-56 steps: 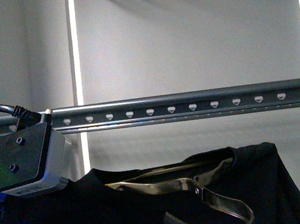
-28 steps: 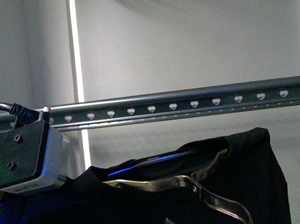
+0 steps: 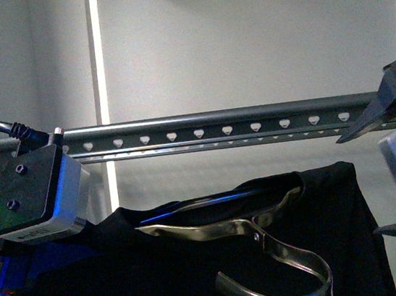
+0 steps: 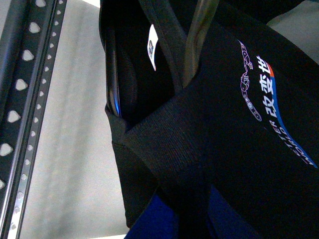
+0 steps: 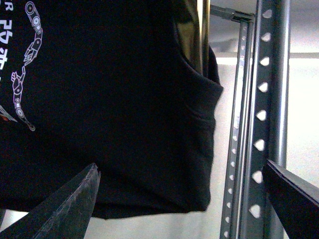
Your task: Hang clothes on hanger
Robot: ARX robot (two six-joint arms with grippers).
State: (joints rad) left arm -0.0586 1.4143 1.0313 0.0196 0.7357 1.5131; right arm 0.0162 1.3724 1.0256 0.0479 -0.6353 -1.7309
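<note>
The clothes, a black T-shirt, hang on a thin silver coat hanger just below the hanger, a dark grey rail with heart-shaped holes. My left gripper is shut on a fold of the shirt's fabric. Its wrist housing sits at the left, in front of the rail. My right gripper is open at the right edge, beside the shirt's shoulder. In the right wrist view the open right gripper spans the shirt's sleeve and the rail without touching either.
A plain grey wall with a bright vertical strip stands behind the rail. The silver coat hanger's hook curls down in front of the shirt's chest. The rail also runs along the edge of the left wrist view.
My right gripper has come into the front view from the right edge, open. The rail now sits a little higher in the front view. The shirt and left wrist have barely shifted.
</note>
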